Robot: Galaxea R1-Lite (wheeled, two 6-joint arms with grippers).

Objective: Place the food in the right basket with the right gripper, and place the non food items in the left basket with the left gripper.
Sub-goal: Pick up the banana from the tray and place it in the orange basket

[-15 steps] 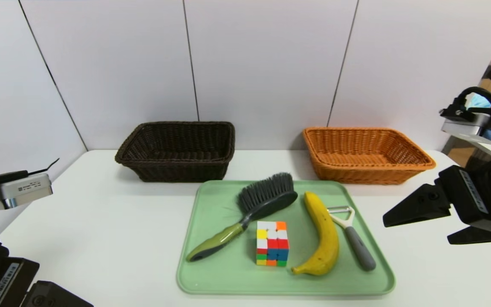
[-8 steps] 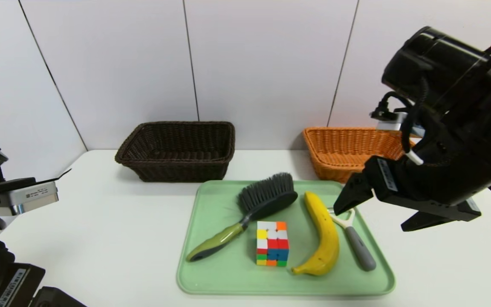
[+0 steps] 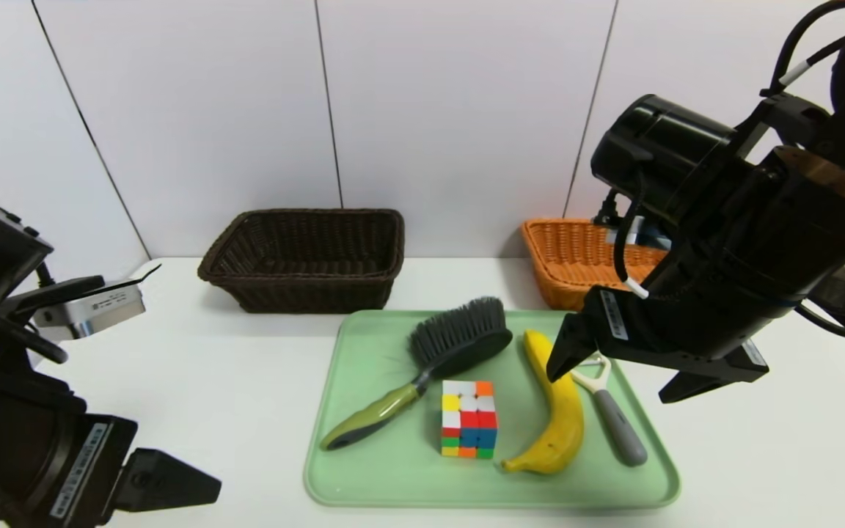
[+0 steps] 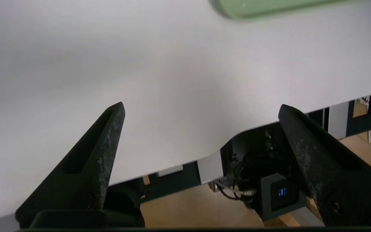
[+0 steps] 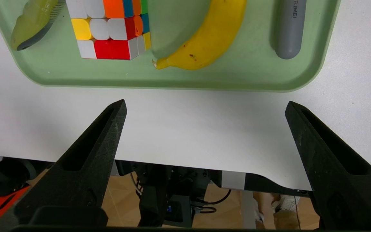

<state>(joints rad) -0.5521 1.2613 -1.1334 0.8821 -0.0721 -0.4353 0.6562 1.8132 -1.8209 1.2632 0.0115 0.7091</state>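
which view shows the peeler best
The head view: the peeler shows its metal head and grey handle beside the banana, the head partly behind the right gripper. The right wrist view shows only the handle; the left wrist view shows none.

The green tray (image 3: 386,484) at lower centre of the head view is crowded: brush (image 3: 430,367), puzzle cube (image 3: 469,429), banana (image 3: 558,418) and peeler (image 3: 609,411) lie close together, with narrow gaps between them. The right gripper (image 3: 609,381), jaws wide apart, hangs over the tray's right part and blocks the orange basket (image 3: 576,257). The dark basket (image 3: 305,257), upper centre-left, is unobstructed. Bare white table (image 3: 210,396) fills the left.
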